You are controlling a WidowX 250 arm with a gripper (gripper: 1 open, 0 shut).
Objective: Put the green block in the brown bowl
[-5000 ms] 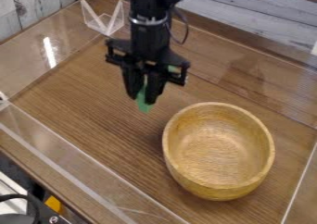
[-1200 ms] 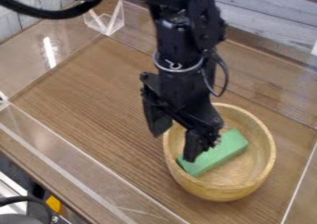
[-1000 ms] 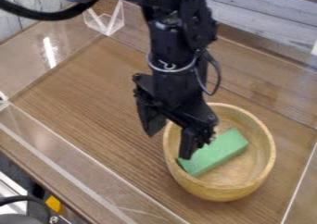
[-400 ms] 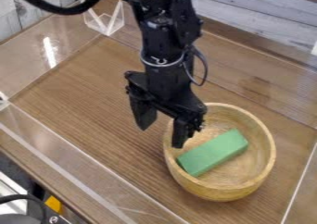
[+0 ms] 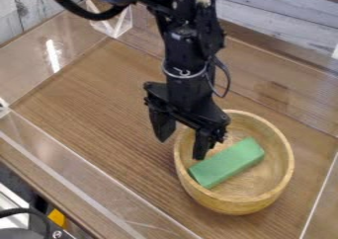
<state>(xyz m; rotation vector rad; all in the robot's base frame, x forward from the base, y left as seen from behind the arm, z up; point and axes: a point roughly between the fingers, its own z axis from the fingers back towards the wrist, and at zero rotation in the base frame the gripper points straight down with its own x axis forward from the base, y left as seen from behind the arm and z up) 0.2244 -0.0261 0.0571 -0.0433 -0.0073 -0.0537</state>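
Green block (image 5: 227, 164) lying aslant inside the brown bowl (image 5: 282, 180), likely set there as the task asks. Black gripper (image 5: 183, 144) above the bowl's left side, fingers spread apart, nothing clamped, presumably for a clean release. Beneath, brown wooden tabletop (image 5: 93, 110); beyond, pale plank-like boards (image 5: 284, 16).
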